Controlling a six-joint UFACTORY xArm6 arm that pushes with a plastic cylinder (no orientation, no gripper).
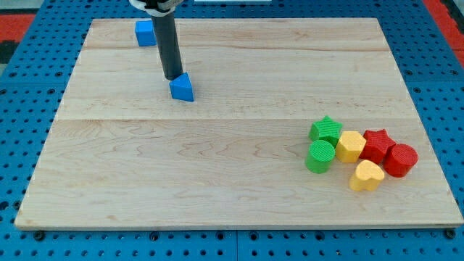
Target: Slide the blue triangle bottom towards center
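Observation:
The blue triangle (183, 88) lies on the wooden board (217, 159), in the upper left part of the view. My tip (173, 77) stands right against the triangle's upper left side, touching or nearly touching it. The dark rod rises from there to the view's top edge. A blue cube (146, 32) sits near the board's top left corner, partly behind the rod.
A cluster of blocks sits at the view's lower right: a green star (326, 130), a green cylinder (320, 156), a yellow hexagon (351, 146), a red star (376, 143), a red cylinder (400, 159) and a yellow heart (367, 175).

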